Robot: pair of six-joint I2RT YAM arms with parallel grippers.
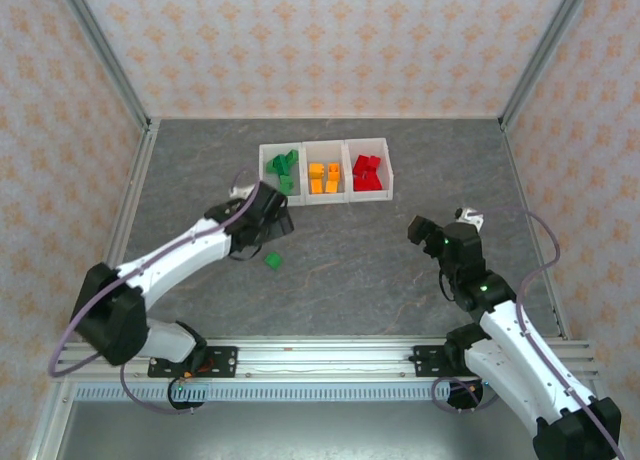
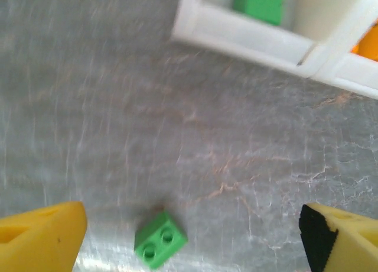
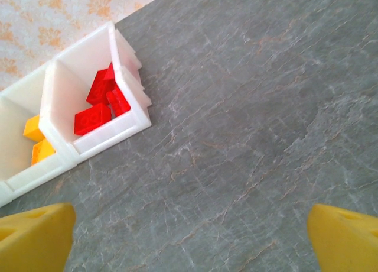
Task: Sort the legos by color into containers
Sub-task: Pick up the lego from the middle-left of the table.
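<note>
Step in hand: by my judgement, picking up the one brick left outside the bins.
Loose brick: a small green plastic studded brick point(image 1: 271, 261) lies studs up on the grey stone-patterned worktop point(image 1: 400, 280), near the bins but apart from them, and skewed to the jaws' line.
Containers: a row of three white translucent plastic square bins point(image 1: 330, 199) holds green bricks point(image 1: 283, 168) on the left, orange-yellow bricks point(image 1: 322, 176) in the middle and red bricks point(image 1: 367, 172) on the right.
Left jaws: spread wide and empty, with the loose brick between the yellow fingertips point(image 2: 41, 236), nearer the left one.
Right jaws: spread wide and empty over bare worktop, well apart from the brick.
Doing it well: centre over the brick, turn the wrist so the pads meet flat sides, come straight down, then close.
Carry: lift clear of the bin wall and release over the left bin.
Risk: a corner pinch could spin the brick free.
</note>
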